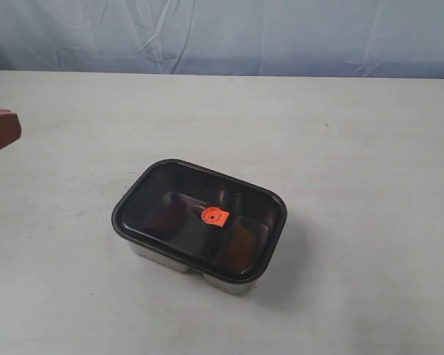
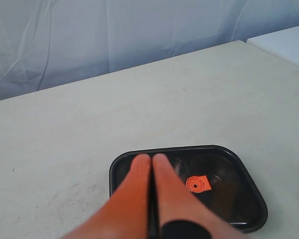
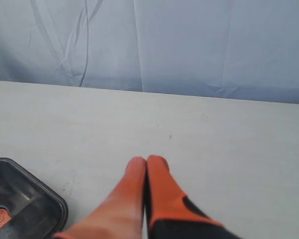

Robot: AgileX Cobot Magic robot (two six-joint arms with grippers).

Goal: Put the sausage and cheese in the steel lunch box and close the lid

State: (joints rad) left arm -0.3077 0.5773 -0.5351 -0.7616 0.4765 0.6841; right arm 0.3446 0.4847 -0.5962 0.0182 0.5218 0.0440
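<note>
Steel lunch box [image 1: 233, 284] sits mid-table on a white table [image 1: 355, 148], its smoky dark lid [image 1: 170, 177] seated on top, orange valve [image 1: 214, 216] at centre. Through the lid, dimly, the sausage [image 1: 166, 214] is a reddish blur in the left compartment and the cheese [image 1: 244, 240] an orange blur in the right. The left gripper [image 1: 0, 132] pokes in at the far left edge, well apart from the box.

Left wrist view: its orange fingers [image 2: 134, 184] are pressed together, holding nothing, above the lid.

Right wrist view: the right gripper [image 3: 146, 160] is pinched together too, holding nothing, over the table near the lid's corner.
</note>
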